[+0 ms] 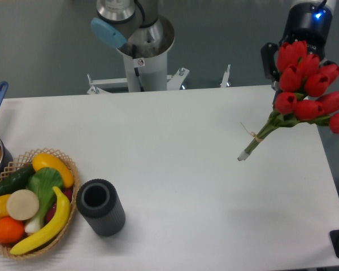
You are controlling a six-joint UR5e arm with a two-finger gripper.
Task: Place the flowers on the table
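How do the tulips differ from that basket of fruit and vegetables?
The flowers are red with green stems, tied with twine, up by the gripper at the table's far right. The basket sits at the near left, holding mixed colours: yellow, orange, green. Both show green.

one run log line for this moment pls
phase: carry | gripper: fingers hidden behind blooms | bunch of red tulips with green stems: held aloft, stems tilted down-left | white rectangular table: flowers not yet down
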